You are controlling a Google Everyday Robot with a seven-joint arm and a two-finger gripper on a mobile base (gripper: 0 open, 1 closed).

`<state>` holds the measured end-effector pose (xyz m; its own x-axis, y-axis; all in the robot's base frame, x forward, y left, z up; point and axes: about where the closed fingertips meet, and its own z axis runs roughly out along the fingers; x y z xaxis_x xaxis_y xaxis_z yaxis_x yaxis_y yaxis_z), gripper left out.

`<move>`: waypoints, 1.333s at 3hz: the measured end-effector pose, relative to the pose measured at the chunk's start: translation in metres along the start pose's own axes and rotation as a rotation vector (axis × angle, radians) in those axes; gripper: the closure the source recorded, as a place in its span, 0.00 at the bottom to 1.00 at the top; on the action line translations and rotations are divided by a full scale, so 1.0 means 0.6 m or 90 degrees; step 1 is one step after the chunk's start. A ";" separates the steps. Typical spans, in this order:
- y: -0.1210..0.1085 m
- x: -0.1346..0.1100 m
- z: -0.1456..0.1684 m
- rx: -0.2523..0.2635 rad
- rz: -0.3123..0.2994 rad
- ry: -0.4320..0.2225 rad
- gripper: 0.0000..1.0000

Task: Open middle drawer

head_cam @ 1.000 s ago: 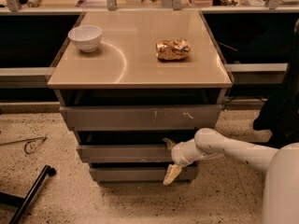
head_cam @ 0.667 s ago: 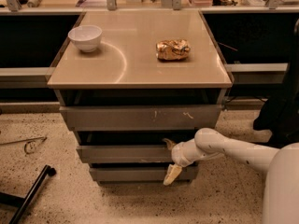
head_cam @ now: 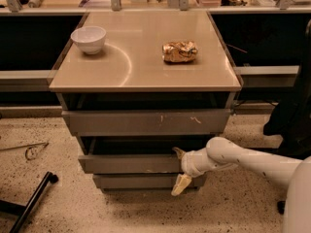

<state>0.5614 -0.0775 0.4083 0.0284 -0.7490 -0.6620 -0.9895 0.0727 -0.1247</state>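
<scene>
The middle drawer (head_cam: 126, 163) is a plain grey front, second of three in the cabinet under the tan top. A dark gap shows above its top edge. My gripper (head_cam: 179, 169), on a white arm coming from the right, is at the right end of this front. Its fingers are spread: the upper finger (head_cam: 178, 152) sits at the drawer's top edge and the lower finger (head_cam: 181, 184) hangs down in front of the bottom drawer. The widest front with white scratches (head_cam: 146, 122) is above.
A white bowl (head_cam: 88, 39) and a crumpled gold snack bag (head_cam: 180, 51) lie on the cabinet top (head_cam: 141, 74). The narrowest drawer front (head_cam: 136, 181) is at the bottom. A black bar (head_cam: 31, 202) and a wire (head_cam: 29, 150) lie on the speckled floor at left.
</scene>
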 end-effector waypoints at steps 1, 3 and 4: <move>0.002 -0.006 0.012 -0.013 -0.006 0.007 0.00; 0.082 -0.015 0.015 -0.096 0.007 0.107 0.00; 0.084 -0.019 0.010 -0.098 0.009 0.109 0.00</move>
<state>0.5119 -0.0613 0.4054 0.0030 -0.8502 -0.5264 -0.9999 -0.0076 0.0067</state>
